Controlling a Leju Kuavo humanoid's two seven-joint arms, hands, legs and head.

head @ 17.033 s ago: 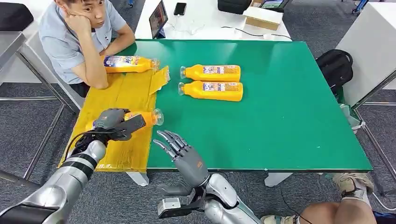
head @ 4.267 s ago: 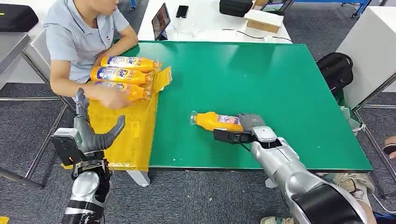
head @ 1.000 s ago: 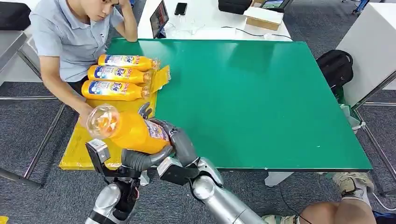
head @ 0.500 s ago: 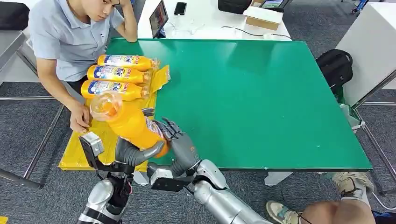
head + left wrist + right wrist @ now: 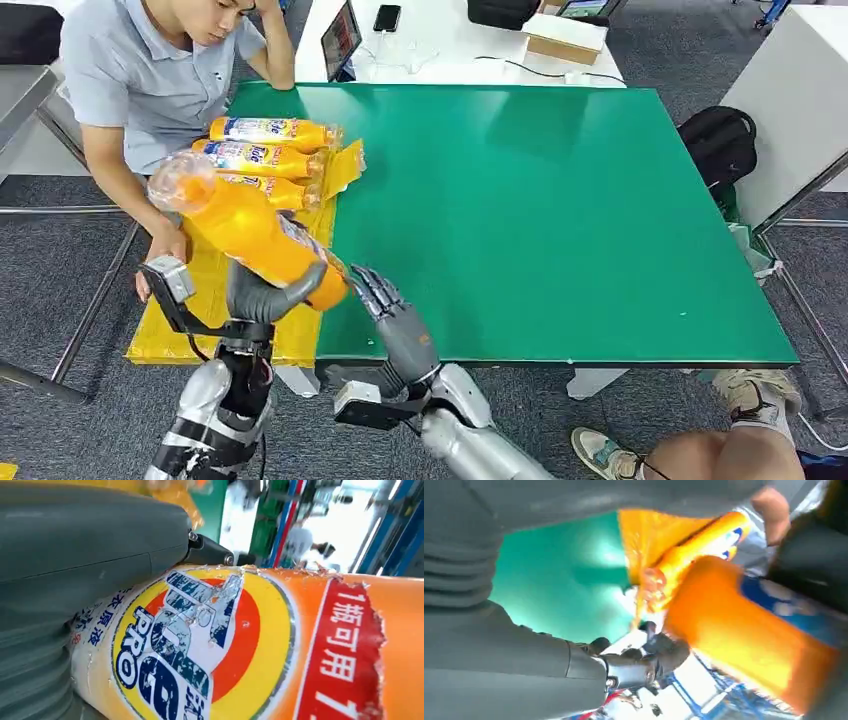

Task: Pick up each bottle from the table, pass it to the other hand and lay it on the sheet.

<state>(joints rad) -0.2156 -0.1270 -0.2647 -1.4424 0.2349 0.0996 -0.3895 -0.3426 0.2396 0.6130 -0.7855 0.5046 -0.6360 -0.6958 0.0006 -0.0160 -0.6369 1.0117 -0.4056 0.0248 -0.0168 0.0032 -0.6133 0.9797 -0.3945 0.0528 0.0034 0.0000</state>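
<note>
Orange bottle [image 5: 245, 232] gripped in left hand [image 5: 262, 292] (tilted, above yellow sheet [image 5: 222, 300]), right hand [image 5: 392, 310] fingers spread, empty.

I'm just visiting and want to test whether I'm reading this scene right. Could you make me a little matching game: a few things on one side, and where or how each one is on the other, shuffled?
Things:
1. left hand
2. right hand
3. yellow sheet
4. tablet

States or places:
A. propped up on the white table beyond the green table
B. fingers spread, holding nothing
C. lying over the green table's left end, with three bottles on it
D. gripping an orange bottle raised above the sheet

Pairs: 1-D, 2-B, 3-C, 4-A
</note>
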